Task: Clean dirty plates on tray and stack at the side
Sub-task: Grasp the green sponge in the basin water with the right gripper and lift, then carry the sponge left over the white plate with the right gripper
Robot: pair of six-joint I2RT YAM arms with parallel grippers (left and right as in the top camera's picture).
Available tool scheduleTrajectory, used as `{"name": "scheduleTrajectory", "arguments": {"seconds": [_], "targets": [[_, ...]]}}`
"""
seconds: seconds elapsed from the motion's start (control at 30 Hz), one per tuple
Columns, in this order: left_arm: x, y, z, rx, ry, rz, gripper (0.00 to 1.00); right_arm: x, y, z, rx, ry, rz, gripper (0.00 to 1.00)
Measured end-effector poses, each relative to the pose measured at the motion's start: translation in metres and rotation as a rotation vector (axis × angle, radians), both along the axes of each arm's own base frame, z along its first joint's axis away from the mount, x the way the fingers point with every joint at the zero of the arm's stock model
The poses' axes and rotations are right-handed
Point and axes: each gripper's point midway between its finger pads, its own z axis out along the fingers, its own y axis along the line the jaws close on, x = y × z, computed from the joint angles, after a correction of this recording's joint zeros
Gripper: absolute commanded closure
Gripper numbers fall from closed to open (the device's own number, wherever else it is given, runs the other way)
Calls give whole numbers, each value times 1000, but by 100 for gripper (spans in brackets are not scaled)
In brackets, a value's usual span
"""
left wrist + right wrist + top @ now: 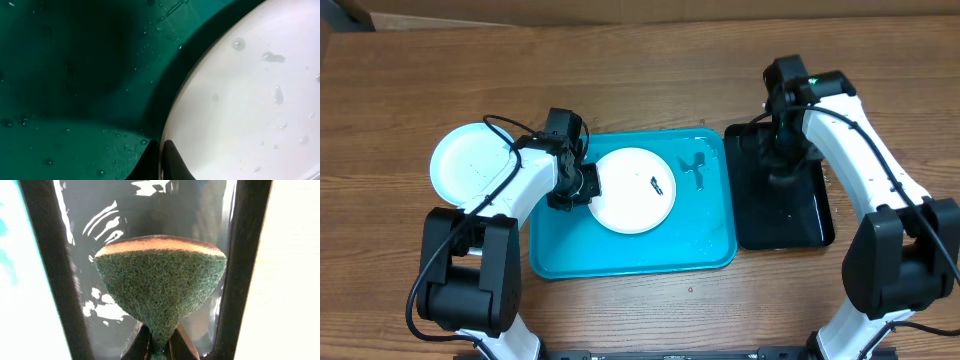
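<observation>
A white plate [632, 195] with a small dark smear [656, 182] lies on the turquoise tray [620, 255]. My left gripper [582, 186] is shut on the plate's left rim. The left wrist view shows its fingertips [162, 161] pinching the wet white plate [250, 110] over the wet tray [75, 75]. A pale plate [468, 165] lies on the table left of the tray; no yellow-green plate shows. My right gripper [782, 165] is shut on the dark green sponge [160, 280] over the black tray [810, 215]; its fingers [161, 347] pinch the sponge's lower end.
The glossy black tray [115, 220] holds water and stands against the turquoise tray's right side. A dark mark [695, 165] and water drops lie on the turquoise tray's right part. Wooden table surrounds both trays.
</observation>
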Motion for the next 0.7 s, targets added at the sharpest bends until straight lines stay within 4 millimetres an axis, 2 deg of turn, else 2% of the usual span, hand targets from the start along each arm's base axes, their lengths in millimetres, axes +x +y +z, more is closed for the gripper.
{"name": "scheduleTrajectory", "arguments": {"seconds": [0.07,0.17,0.2,0.3,0.37,0.47,0.53,0.6,0.63,0.7], "targets": [[-1,0,0,-1,6,9,83,1,4,4,22,-6,1,96],[-3,0,-1,1,16,19,79,-3,9,-1,55,8,2,96],[-3,1,-1,2,18,19,79,-3,11,-5,65,8,2,96],[-3,1,-1,2,16,18,91,-4,14,-22,84,8,4,96],[-3,1,-1,2,16,18,96,-7,14,-34,88,11,4,96],[-5,-2,-1,-15,27,36,96,-17,12,-48,82,40,20,96],[-6,-5,0,-33,35,40,95,-19,12,-48,80,50,28,96],[-7,-9,1,-56,41,38,93,-25,11,-39,75,83,33,96],[-7,-10,1,-64,43,38,94,-27,11,-32,75,94,35,96],[-8,-12,1,-76,46,39,94,-15,17,-6,101,65,42,96]]}}
